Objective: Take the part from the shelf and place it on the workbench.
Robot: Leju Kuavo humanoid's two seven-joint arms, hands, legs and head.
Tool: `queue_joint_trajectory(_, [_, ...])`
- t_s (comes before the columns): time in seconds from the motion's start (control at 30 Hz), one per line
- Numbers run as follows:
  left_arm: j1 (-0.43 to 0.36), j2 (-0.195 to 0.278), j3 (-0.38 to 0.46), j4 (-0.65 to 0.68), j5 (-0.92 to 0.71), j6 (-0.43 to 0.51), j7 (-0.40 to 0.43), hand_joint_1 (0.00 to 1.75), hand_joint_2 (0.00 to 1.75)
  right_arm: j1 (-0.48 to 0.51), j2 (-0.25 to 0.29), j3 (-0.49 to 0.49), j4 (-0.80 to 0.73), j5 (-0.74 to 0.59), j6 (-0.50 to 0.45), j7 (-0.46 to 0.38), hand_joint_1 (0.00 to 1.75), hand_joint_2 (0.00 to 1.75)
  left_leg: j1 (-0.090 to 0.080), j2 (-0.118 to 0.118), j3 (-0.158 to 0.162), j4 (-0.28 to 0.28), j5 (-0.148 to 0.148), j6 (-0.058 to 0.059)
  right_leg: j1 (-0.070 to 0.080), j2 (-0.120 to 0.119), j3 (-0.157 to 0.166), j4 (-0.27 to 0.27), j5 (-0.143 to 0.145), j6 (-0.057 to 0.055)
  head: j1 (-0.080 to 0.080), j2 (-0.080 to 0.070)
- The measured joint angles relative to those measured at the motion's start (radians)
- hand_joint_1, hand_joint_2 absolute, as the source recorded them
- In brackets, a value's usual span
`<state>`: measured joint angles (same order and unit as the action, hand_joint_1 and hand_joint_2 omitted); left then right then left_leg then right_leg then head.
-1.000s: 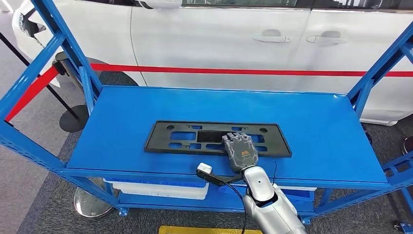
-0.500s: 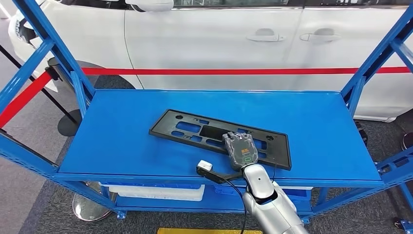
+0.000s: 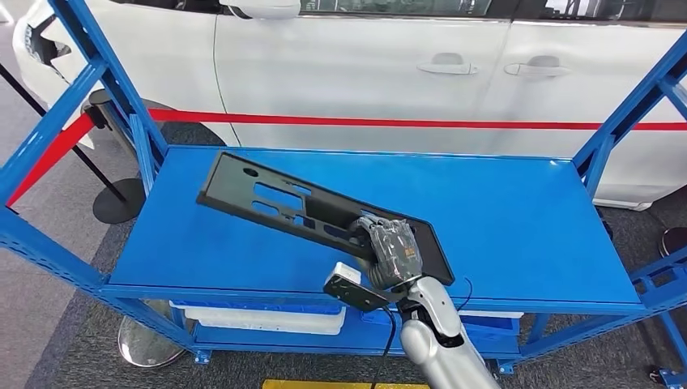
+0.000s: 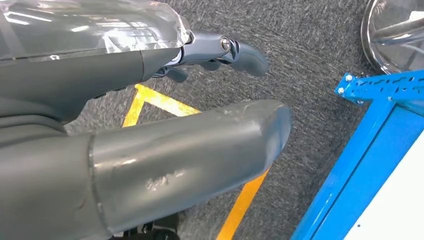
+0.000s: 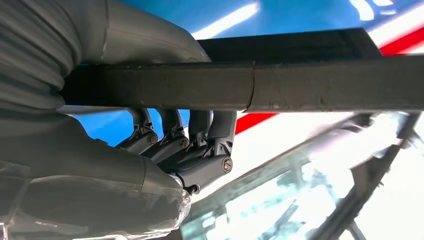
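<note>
Plastic, flat and stiff, the black part (image 3: 312, 212) looks light but long. Right robot hand (image 3: 392, 251) clenches its near edge, tilting it above the blue shelf (image 3: 518, 211); gripped off-centre, it could swing. Left robot hand (image 4: 220, 50) hangs empty, fingers loosely apart.

Shelf (image 3: 526, 211), blue metal; black part (image 3: 275, 198) tilted over it, gripped near its end by right hand (image 3: 394, 253).
</note>
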<state>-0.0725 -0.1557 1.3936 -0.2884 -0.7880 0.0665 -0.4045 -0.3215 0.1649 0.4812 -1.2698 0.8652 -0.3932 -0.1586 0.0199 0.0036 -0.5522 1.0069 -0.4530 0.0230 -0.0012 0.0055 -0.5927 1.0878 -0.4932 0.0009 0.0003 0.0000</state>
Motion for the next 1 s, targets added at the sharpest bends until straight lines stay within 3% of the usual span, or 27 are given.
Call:
queue_joint_trajectory(0.07, [0.001, -0.006, 0.005, 0.000, 0.013, 0.002, -0.007, 0.00, 0.00, 0.021, 0.000, 0.006, -0.067, -0.126, 0.008, -0.050, 1.75, 1.75, -0.002, -0.001, 0.001, 0.001, -0.002, -0.010, 0.007, -0.001, 0.042, -0.080, 0.020, -0.010, 0.000, 0.000])
queue_joint_trajectory(0.2, [0.000, -0.013, 0.016, 0.000, 0.031, 0.006, -0.022, 0.00, 0.00, 0.090, -0.005, 0.024, -0.237, -0.352, 0.027, -0.119, 1.75, 1.75, -0.003, -0.002, -0.005, 0.017, -0.018, -0.033, 0.000, -0.003, 0.046, -0.100, 0.029, -0.024, -0.003, 0.000])
queue_joint_trajectory(0.23, [0.000, -0.015, 0.019, 0.000, 0.034, 0.007, -0.026, 0.00, 0.00, 0.107, -0.007, 0.029, -0.280, -0.388, 0.031, -0.128, 1.75, 1.75, -0.003, -0.002, -0.021, 0.052, -0.042, -0.037, -0.003, -0.005, 0.046, -0.104, 0.033, -0.028, -0.007, 0.000])
queue_joint_trajectory(0.33, [0.001, -0.017, 0.026, 0.000, 0.042, 0.008, -0.033, 0.00, 0.00, 0.145, -0.018, 0.038, -0.390, -0.477, 0.036, -0.154, 1.75, 1.75, 0.001, -0.002, -0.109, 0.242, -0.139, -0.046, -0.004, -0.008, 0.042, -0.102, 0.033, -0.033, -0.016, 0.000])
queue_joint_trajectory(0.37, [0.002, -0.017, 0.028, 0.000, 0.044, 0.008, -0.036, 0.00, 0.44, 0.157, -0.024, 0.038, -0.420, -0.504, 0.039, -0.163, 1.75, 1.75, 0.001, -0.002, -0.128, 0.282, -0.146, -0.048, -0.003, -0.009, 0.041, -0.101, 0.032, -0.033, -0.016, 0.000])
queue_joint_trajectory(0.4, [0.002, -0.017, 0.029, 0.000, 0.045, 0.008, -0.039, 0.00, 0.87, 0.170, -0.030, 0.038, -0.449, -0.533, 0.044, -0.173, 1.75, 1.75, 0.002, -0.002, -0.130, 0.283, -0.133, -0.049, -0.004, -0.009, 0.041, -0.098, 0.030, -0.032, -0.016, 0.000])
queue_joint_trajectory(0.47, [0.002, -0.017, 0.031, 0.000, 0.050, 0.009, -0.048, 0.00, 1.75, 0.197, -0.044, 0.038, -0.507, -0.597, 0.061, -0.191, 1.75, 1.75, 0.002, -0.002, -0.083, 0.178, -0.060, -0.047, -0.005, -0.008, 0.043, -0.091, 0.022, -0.028, -0.016, 0.000])
queue_joint_trajectory(0.53, [0.001, -0.018, 0.031, 0.000, 0.053, 0.010, -0.055, 0.00, 1.75, 0.218, -0.055, 0.036, -0.555, -0.662, 0.089, -0.203, 1.75, 1.75, 0.000, -0.002, -0.028, 0.059, -0.014, -0.041, -0.002, -0.006, 0.042, -0.081, 0.013, -0.019, -0.017, 0.000])
queue_joint_trajectory(0.57, [0.000, -0.018, 0.031, 0.000, 0.054, 0.011, -0.058, 0.00, 1.75, 0.228, -0.060, 0.034, -0.572, -0.693, 0.104, -0.206, 1.75, 1.75, -0.002, -0.003, -0.016, 0.030, -0.010, -0.037, 0.000, -0.006, 0.040, -0.077, 0.010, -0.014, -0.016, 0.000])
queue_joint_trajectory(0.7, [-0.002, -0.022, 0.032, 0.000, 0.054, 0.021, -0.062, 0.00, 1.75, 0.264, -0.077, 0.017, -0.612, -0.795, 0.161, -0.197, 1.75, 1.75, -0.003, -0.005, -0.014, 0.015, -0.011, -0.011, -0.003, -0.006, 0.031, -0.061, -0.003, 0.004, -0.013, 0.000])
queue_joint_trajectory(0.77, [-0.005, -0.025, 0.032, 0.000, 0.060, 0.022, -0.064, 0.00, 1.75, 0.281, -0.081, 0.004, -0.620, -0.846, 0.181, -0.185, 1.75, 1.75, -0.001, -0.004, -0.012, 0.009, -0.007, 0.002, -0.006, -0.005, -0.006, 0.015, -0.050, 0.014, -0.010, 0.000])
queue_joint_trajectory(0.83, [-0.007, -0.025, 0.033, 0.000, 0.065, 0.020, -0.064, 0.00, 1.75, 0.309, -0.083, -0.010, -0.621, -0.890, 0.194, -0.184, 1.75, 1.75, -0.002, -0.004, -0.013, 0.009, -0.008, 0.009, -0.007, -0.005, -0.072, 0.143, -0.105, 0.019, -0.007, 0.000])
queue_joint_trajectory(0.87, [-0.007, -0.026, 0.034, 0.000, 0.066, 0.020, -0.063, 0.00, 1.75, 0.326, -0.084, -0.017, -0.621, -0.904, 0.198, -0.189, 1.75, 1.75, -0.002, -0.005, -0.013, 0.009, -0.009, 0.010, -0.007, -0.005, -0.097, 0.188, -0.114, 0.020, -0.007, 0.000])
queue_joint_trajectory(0.9, [-0.007, -0.027, 0.035, 0.000, 0.067, 0.020, -0.061, 0.00, 1.75, 0.341, -0.086, -0.022, -0.621, -0.912, 0.202, -0.196, 1.75, 1.75, -0.003, -0.006, -0.012, 0.009, -0.009, 0.010, -0.008, -0.005, -0.107, 0.198, -0.104, 0.020, -0.007, 0.000])
queue_joint_trajectory(0.93, [-0.007, -0.029, 0.035, 0.001, 0.069, 0.021, -0.059, 0.00, 1.75, 0.354, -0.088, -0.026, -0.621, -0.915, 0.204, -0.202, 1.75, 1.75, -0.003, -0.007, -0.010, 0.010, -0.011, 0.009, -0.008, -0.005, -0.098, 0.170, -0.076, 0.018, -0.007, 0.000])
queue_joint_trajectory(1.0, [-0.008, -0.034, 0.036, 0.002, 0.074, 0.022, -0.055, 0.00, 1.75, 0.376, -0.090, -0.033, -0.622, -0.919, 0.208, -0.214, 1.75, 1.75, -0.005, -0.008, -0.005, 0.010, -0.014, 0.005, -0.007, -0.005, -0.039, 0.041, -0.005, 0.009, -0.007, 0.000])
